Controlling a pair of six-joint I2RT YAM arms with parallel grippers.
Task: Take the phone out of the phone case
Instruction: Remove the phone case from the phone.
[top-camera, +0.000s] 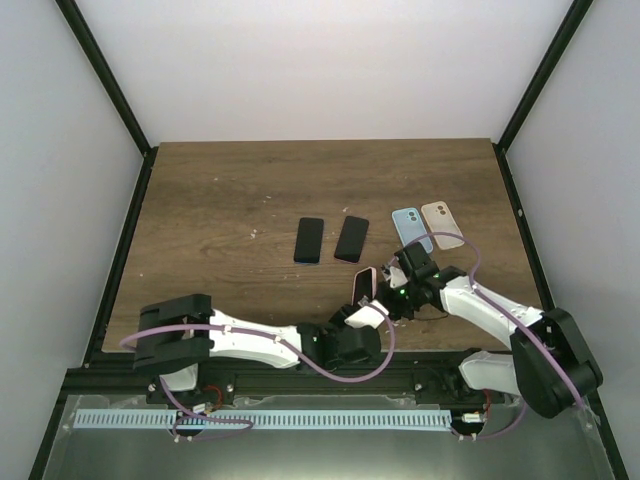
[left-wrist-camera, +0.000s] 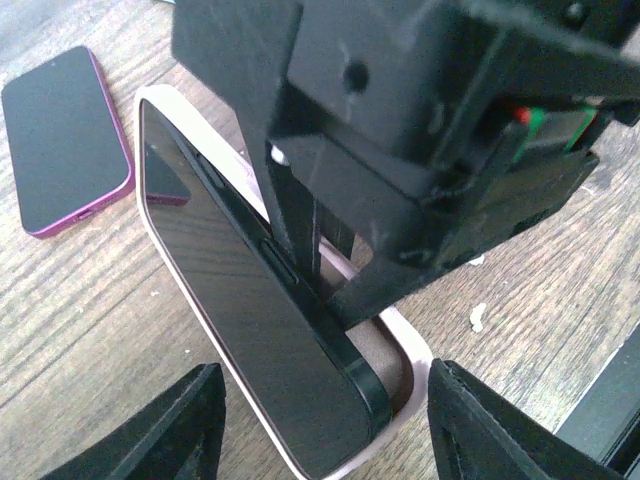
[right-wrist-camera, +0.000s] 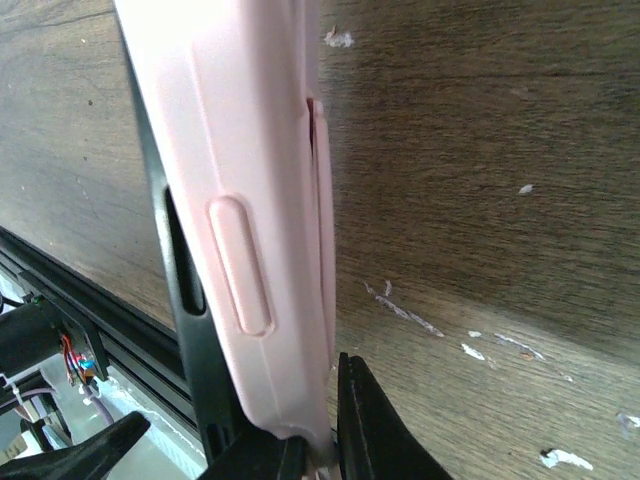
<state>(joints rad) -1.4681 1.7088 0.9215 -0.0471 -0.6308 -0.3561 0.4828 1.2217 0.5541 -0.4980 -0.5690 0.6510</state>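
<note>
A black phone (left-wrist-camera: 250, 300) sits tilted in a pink phone case (left-wrist-camera: 412, 352), one long side lifted out of the case wall. My right gripper (right-wrist-camera: 322, 455) is shut on the rim of the phone case (right-wrist-camera: 250, 200), holding it on edge above the table; the phone's dark side (right-wrist-camera: 180, 280) shows behind it. My left gripper (left-wrist-camera: 325, 440) is open, one finger on each side of the phone's near end, touching neither phone nor case. From above, the phone case (top-camera: 363, 284) stands between the left gripper (top-camera: 362, 306) and the right gripper (top-camera: 392, 290).
Two dark phones (top-camera: 309, 239) (top-camera: 351, 238) lie flat mid-table; one with a purple rim (left-wrist-camera: 65, 140) is close to the case. A blue case (top-camera: 411, 229) and a beige case (top-camera: 441, 224) lie at the right. The table's near edge (top-camera: 430, 350) is right behind the grippers.
</note>
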